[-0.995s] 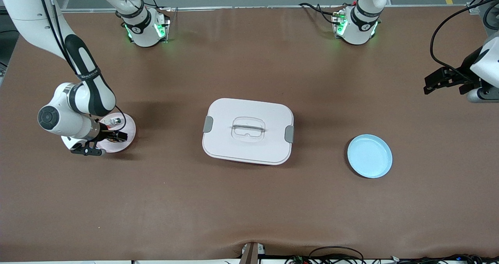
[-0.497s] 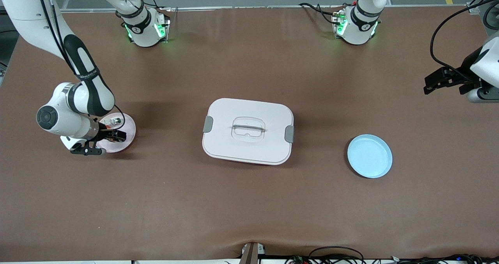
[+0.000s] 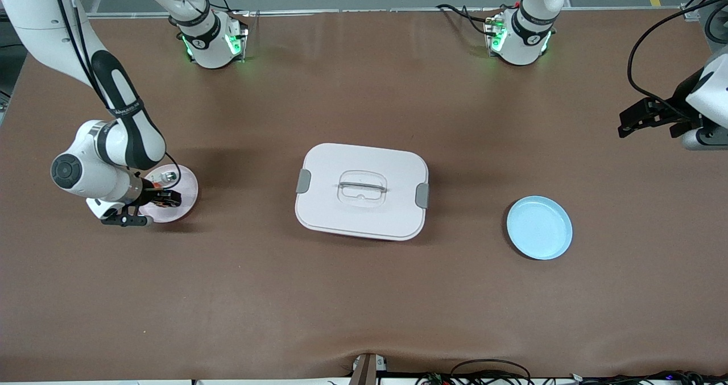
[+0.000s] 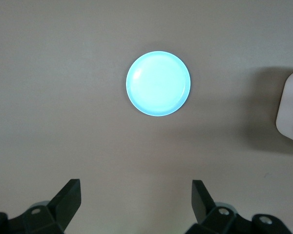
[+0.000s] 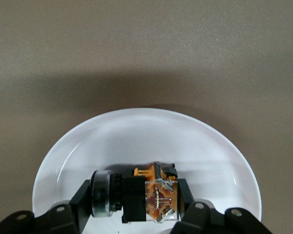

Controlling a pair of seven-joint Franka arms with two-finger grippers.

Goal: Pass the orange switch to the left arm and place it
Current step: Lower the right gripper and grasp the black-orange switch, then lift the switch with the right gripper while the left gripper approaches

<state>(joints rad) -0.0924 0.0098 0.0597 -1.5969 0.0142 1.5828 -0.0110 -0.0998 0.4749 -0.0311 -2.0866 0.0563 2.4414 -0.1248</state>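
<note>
The orange switch (image 5: 146, 197), black-bodied with an orange and clear end, lies on its side on the pink plate (image 3: 186, 194) at the right arm's end of the table. My right gripper (image 3: 165, 198) is down at the plate and shut on the switch, one finger (image 5: 84, 196) against each end. The white lidded box (image 3: 362, 190) sits mid-table between the two plates. Out by the left arm's end of the table, my left gripper (image 3: 625, 124) hangs open and empty above the bare tabletop, waiting; its wrist view shows the fingers (image 4: 68, 195) wide apart.
A small silver part (image 3: 169, 175) also lies on the pink plate (image 5: 136, 131), farther from the front camera than the switch. An empty blue plate (image 3: 539, 227) (image 4: 158, 83) sits toward the left arm's end. A corner of the box (image 4: 290, 109) shows in the left wrist view.
The right gripper's fingers have closed on the orange switch, and the right arm has shifted slightly toward its own end of the table. The left arm has not moved.
</note>
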